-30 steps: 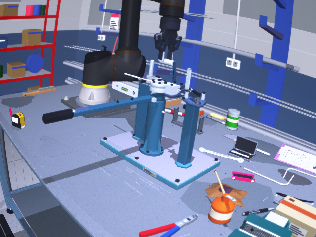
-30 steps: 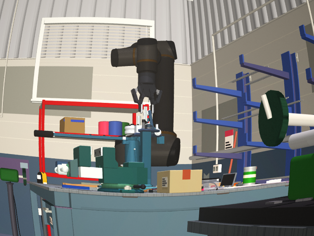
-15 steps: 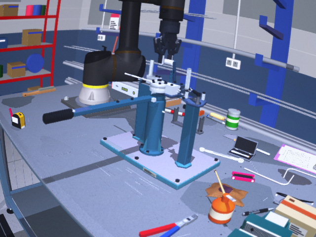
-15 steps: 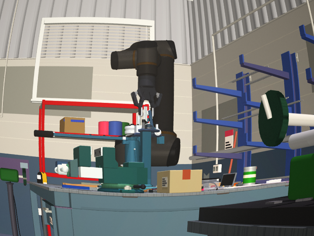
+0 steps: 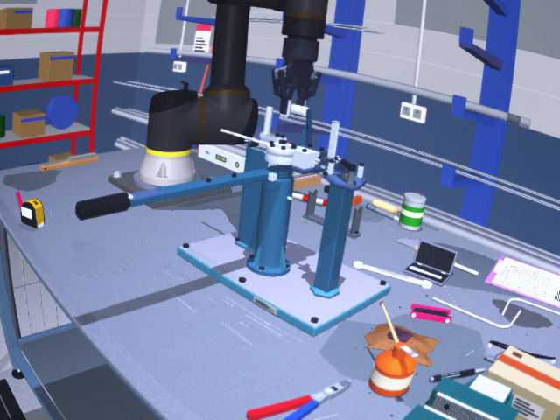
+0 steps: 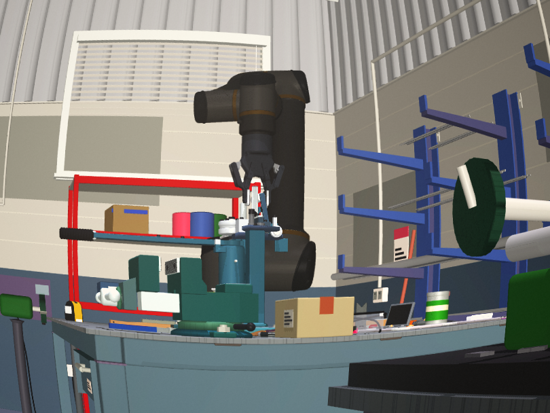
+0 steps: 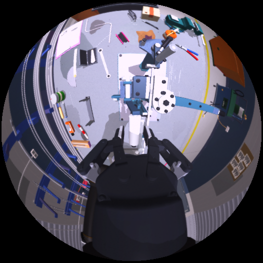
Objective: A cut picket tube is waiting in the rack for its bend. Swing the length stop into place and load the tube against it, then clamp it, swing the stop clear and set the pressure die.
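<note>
The thin picket tube (image 5: 253, 139) (image 7: 150, 100) lies across the top of the blue bender, beside the round white bend die (image 5: 278, 151) (image 7: 163, 101). My gripper (image 5: 294, 106) (image 7: 134, 140) hangs above the back of the bender, open and holding nothing, with its fingers either side of a white cylindrical handle (image 5: 299, 110) (image 7: 134, 132) on an upright blue lever. A white block (image 5: 310, 158) sits next to the die. The empty grey rack (image 5: 332, 212) (image 7: 88, 110) stands behind the bender.
A green-striped can (image 5: 412, 210) stands by the back rail. The bender's long arm with black grip (image 5: 102, 205) reaches left. A pedestal with posts (image 5: 337, 181) stands on the base plate (image 5: 280, 282). Wrench, oil can (image 5: 392, 368), pliers and a tape measure (image 5: 32, 212) lie around.
</note>
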`<state>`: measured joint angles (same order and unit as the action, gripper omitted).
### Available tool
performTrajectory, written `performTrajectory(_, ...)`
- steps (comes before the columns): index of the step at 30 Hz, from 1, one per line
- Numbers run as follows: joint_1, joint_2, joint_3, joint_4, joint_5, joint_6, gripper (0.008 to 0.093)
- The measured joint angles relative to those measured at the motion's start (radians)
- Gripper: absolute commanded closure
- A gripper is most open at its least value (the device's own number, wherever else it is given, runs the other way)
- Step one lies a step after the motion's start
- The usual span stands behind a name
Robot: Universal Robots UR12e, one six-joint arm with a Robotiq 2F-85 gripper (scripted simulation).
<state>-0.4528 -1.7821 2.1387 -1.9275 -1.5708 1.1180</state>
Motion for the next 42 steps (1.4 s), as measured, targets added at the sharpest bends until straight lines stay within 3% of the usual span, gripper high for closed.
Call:
performTrajectory(21,0.000,0.000,0.000,0.000,0.000,0.000,0.0539)
performTrajectory(42,0.000,0.000,0.000,0.000,0.000,0.000,0.0934)
